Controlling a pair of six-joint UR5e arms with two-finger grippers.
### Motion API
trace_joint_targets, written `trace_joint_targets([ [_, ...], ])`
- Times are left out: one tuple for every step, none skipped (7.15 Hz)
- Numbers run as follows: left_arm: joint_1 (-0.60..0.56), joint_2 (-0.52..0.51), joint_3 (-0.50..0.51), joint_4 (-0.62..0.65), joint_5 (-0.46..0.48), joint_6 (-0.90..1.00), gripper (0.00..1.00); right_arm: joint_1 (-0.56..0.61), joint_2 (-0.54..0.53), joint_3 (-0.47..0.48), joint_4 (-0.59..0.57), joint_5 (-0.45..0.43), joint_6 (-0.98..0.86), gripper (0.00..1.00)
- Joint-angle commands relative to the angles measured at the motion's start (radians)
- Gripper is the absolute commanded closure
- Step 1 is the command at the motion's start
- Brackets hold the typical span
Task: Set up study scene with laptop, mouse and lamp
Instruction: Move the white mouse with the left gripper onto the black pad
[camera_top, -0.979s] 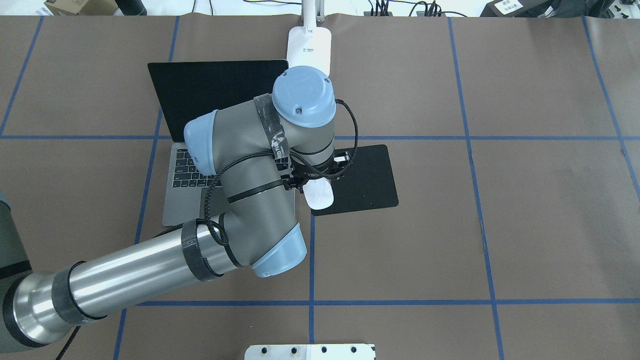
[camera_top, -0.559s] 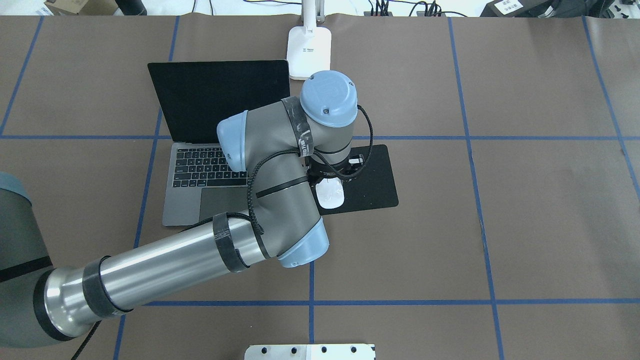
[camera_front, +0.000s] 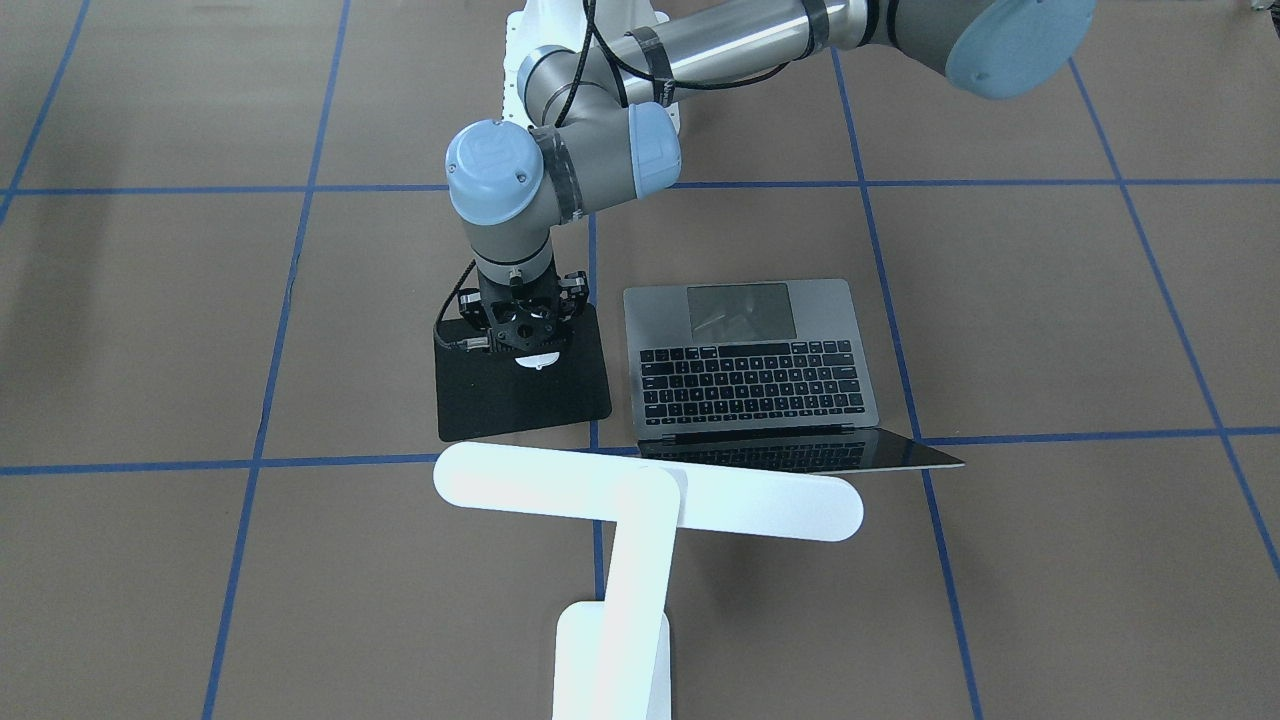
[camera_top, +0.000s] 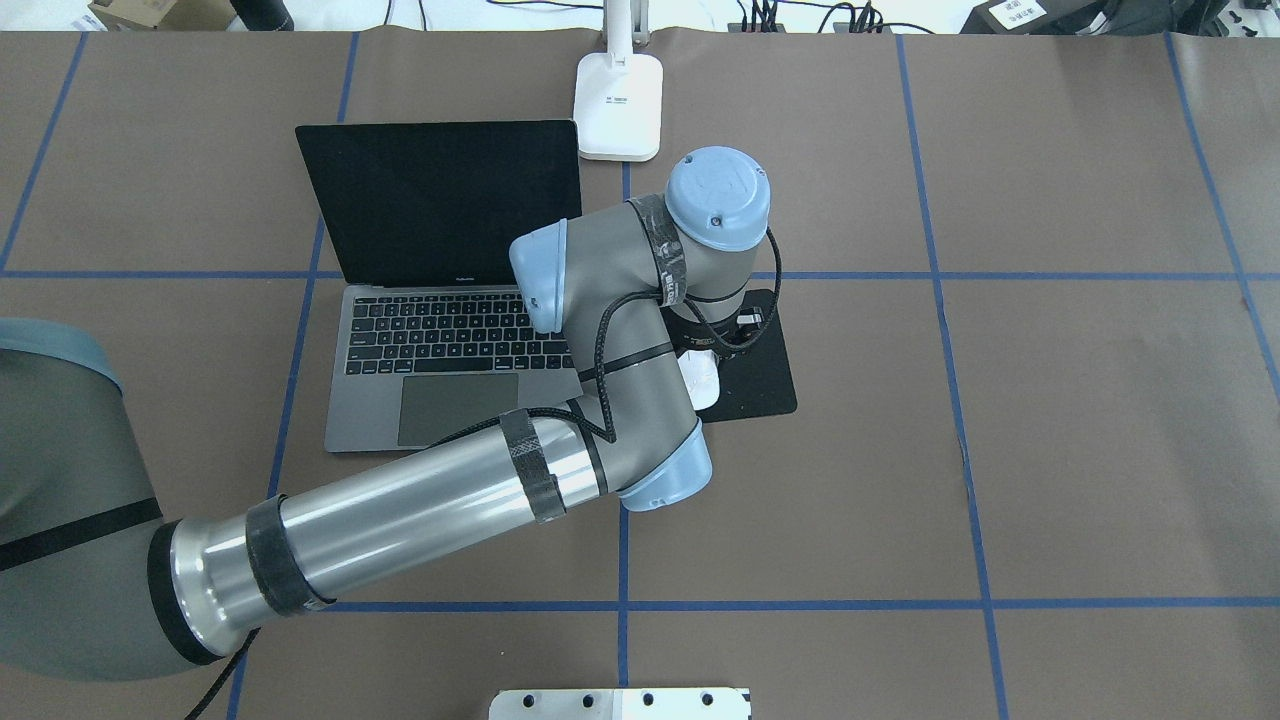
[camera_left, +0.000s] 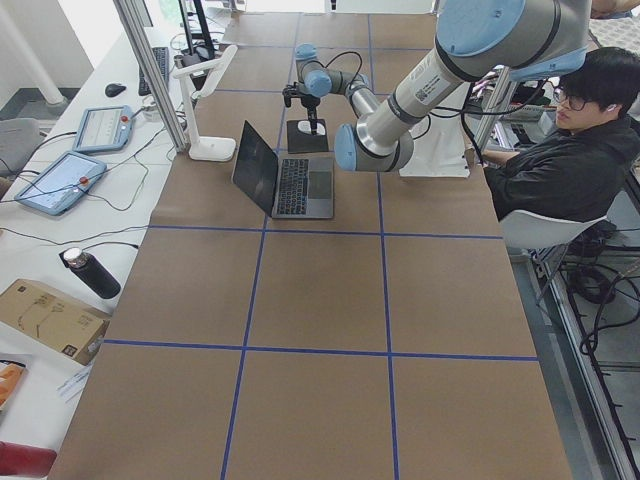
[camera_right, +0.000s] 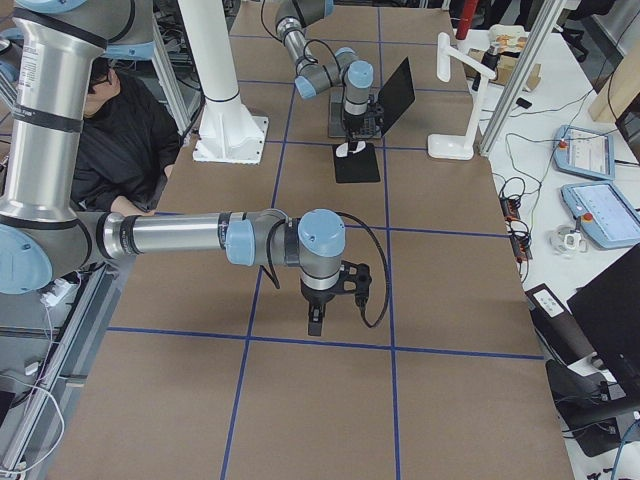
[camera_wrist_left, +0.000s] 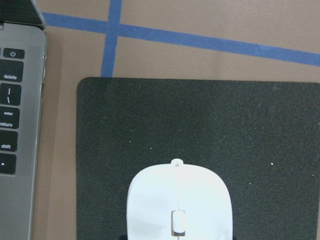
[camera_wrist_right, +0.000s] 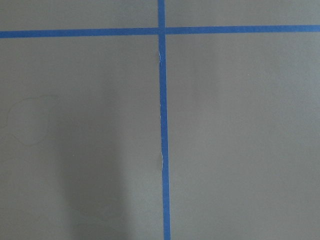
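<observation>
Leftmost, the laptop (camera_top: 440, 340) stands open on the brown desk (camera_top: 1000, 400), left of the desk's middle. Its dark screen leans toward the far edge and its grey trackpad faces the robot's edge. Next, the lamp (camera_front: 650, 500) has its small base at the middle of the far edge, just beyond the screen's right corner, and its long bar head runs parallel with that edge. Just right of the laptop's keyboard, apart from it, lies a flat black mouse pad (camera_wrist_left: 200, 120). The left gripper (camera_front: 528, 345) points straight down over the pad, its fingers closed on the sides of the mouse (camera_wrist_left: 179, 200). The mouse is over the pad's middle; I cannot tell whether it rests on the pad or hangs just above it. Farther toward the desk's right end, the right gripper (camera_right: 315, 322) hangs above bare desk near a crossing of blue tape lines (camera_wrist_right: 163, 30). Whether its fingers are wide or narrow cannot be told.
</observation>
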Motion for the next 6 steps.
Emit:
trace_joint_targets([
  [0.0, -0.003, 0.027, -0.004, 0.014, 0.017, 0.55, 0.002, -0.001, -0.001, 0.0, 0.0, 0.0, 0.01],
  [0.0, -0.011, 0.038, -0.004, 0.016, 0.017, 0.55, 0.002, 0.001, 0.001, 0.0, 0.0, 0.0, 0.01],
  [0.0, -0.012, 0.049, -0.011, 0.022, 0.029, 0.55, 0.003, -0.001, 0.002, 0.0, 0.0, 0.0, 0.01],
  [-0.002, -0.016, 0.055, -0.017, 0.028, 0.035, 0.55, 0.003, -0.001, 0.002, 0.0, 0.0, 0.0, 0.01],
  [-0.003, -0.016, 0.067, -0.033, 0.03, 0.037, 0.55, 0.003, -0.002, 0.002, 0.0, 0.0, 0.0, 0.01],
  [-0.003, -0.019, 0.08, -0.048, 0.03, 0.035, 0.55, 0.003, -0.001, -0.001, 0.0, 0.0, 0.0, 0.01],
])
